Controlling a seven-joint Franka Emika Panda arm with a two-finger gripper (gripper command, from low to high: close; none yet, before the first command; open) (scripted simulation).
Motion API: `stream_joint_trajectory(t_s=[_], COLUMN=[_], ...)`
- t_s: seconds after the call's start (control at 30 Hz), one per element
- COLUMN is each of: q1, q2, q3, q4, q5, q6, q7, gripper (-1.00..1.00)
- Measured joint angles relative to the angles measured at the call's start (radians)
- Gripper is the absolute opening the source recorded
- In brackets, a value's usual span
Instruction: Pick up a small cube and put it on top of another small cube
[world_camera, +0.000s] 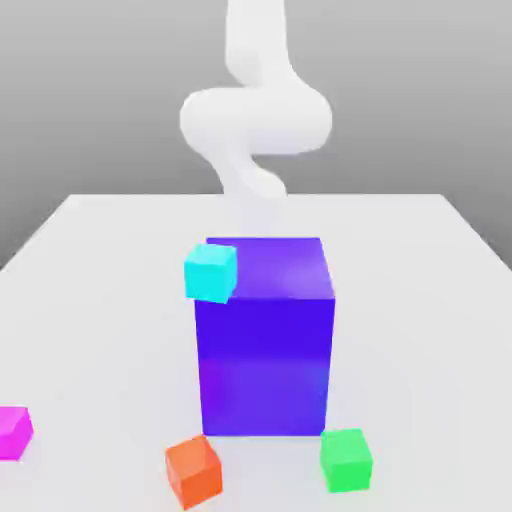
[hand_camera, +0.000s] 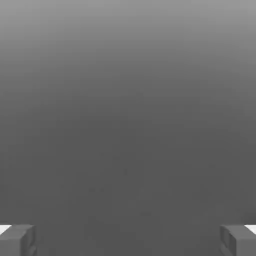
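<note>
The small magenta cube sits on the white table at the exterior view's far left, near the front edge and partly cut off by the picture. In the hand view my gripper stands open: its two grey fingertips are far apart, with nothing between them and only plain grey beyond. The white arm comes down behind the big blue-violet cube, far from the magenta cube.
The big blue-violet cube fills the table's middle. A cyan cube shows against its upper left edge. An orange cube and a green cube lie in front of it, near the front edge.
</note>
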Motion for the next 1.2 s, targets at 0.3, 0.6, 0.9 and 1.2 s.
stream_joint_trajectory(t_s=[0.3, 0.6, 0.9, 1.2], q1=[0.029, -0.006, -0.153, -0.295], q2=[0.326, 0.658, 0.983, 1.225], q3=[-0.21, -0.372, -0.398, -0.292], q4=[-0.012, -0.021, -0.032, 0.003], q5=[0.079, 0.229, 0.335, 0.447], q6=[0.099, 0.191, 0.286, 0.427], q7=[-0.244, -0.535, -0.795, -0.937], gripper=[0.0, 0.0, 0.0, -1.0])
